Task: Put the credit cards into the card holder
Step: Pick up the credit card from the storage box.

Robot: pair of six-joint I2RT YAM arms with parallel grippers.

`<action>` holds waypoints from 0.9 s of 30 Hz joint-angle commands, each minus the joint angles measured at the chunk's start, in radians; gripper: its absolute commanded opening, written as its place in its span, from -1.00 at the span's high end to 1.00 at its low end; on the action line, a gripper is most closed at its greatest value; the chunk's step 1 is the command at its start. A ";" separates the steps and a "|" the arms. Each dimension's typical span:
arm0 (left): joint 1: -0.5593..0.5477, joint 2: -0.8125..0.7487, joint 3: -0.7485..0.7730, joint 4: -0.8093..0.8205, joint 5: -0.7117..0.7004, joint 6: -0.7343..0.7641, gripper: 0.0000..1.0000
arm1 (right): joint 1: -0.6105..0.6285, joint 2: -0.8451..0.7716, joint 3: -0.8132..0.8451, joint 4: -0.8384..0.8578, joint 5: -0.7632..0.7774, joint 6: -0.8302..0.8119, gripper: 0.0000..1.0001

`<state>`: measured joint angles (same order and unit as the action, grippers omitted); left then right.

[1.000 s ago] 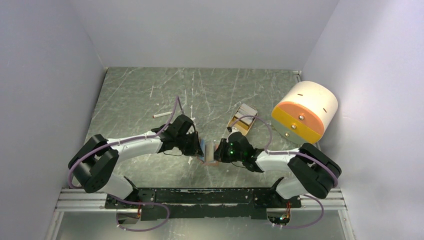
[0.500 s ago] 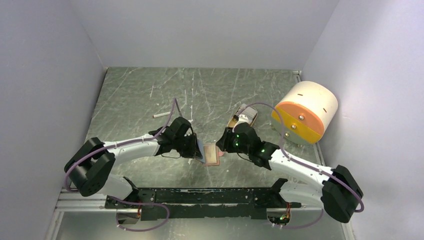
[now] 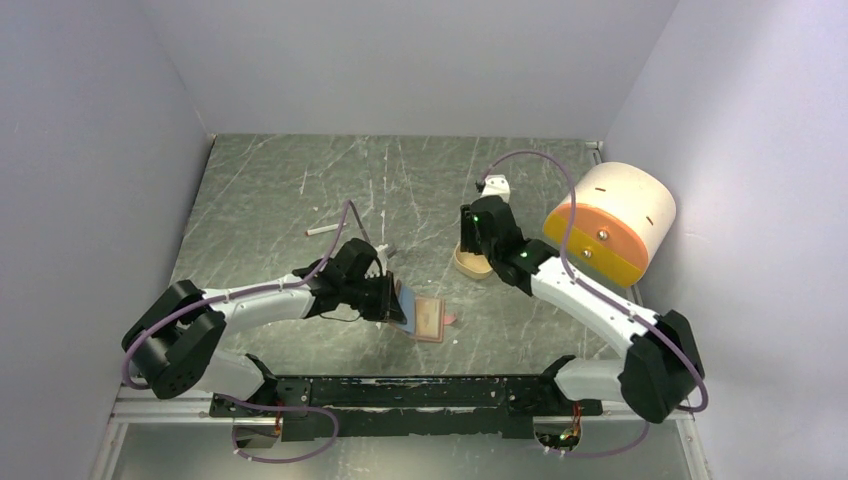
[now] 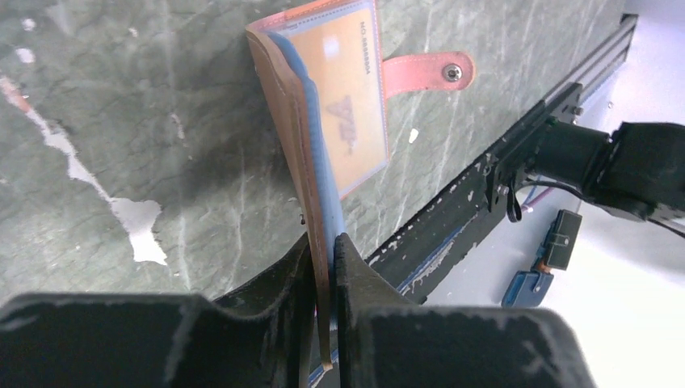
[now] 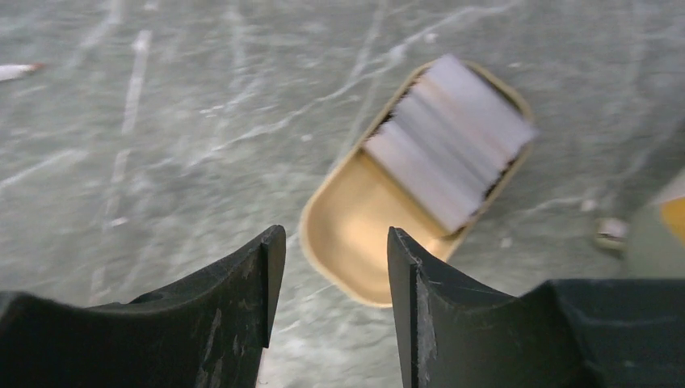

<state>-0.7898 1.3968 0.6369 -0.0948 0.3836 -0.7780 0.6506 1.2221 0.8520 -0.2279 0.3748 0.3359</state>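
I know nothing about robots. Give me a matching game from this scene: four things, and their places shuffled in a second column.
Things: 1 card holder; 2 tan tray; 3 cream-and-orange cylinder; 4 white stick.
Places: A by the right wall; B pinched in the left gripper; C on the table beyond the left arm; D by the open right gripper, whitish cards inside.
Pairs: 1-B, 2-D, 3-A, 4-C.

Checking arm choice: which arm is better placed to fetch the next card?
Right. The right gripper, open, hovers over the tan oblong tray of whitish cards; the left gripper is shut on the reddish-brown leather card holder.
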 commanded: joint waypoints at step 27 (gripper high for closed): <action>0.043 -0.090 -0.057 -0.003 -0.053 0.015 0.40 | -0.063 0.425 0.197 -0.107 0.161 -0.620 -0.26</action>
<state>-0.7528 1.3331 0.5488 -0.0662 0.3756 -0.7811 0.5938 1.6123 1.0077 -0.3019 0.5110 -0.2455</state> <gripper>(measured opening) 0.323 0.628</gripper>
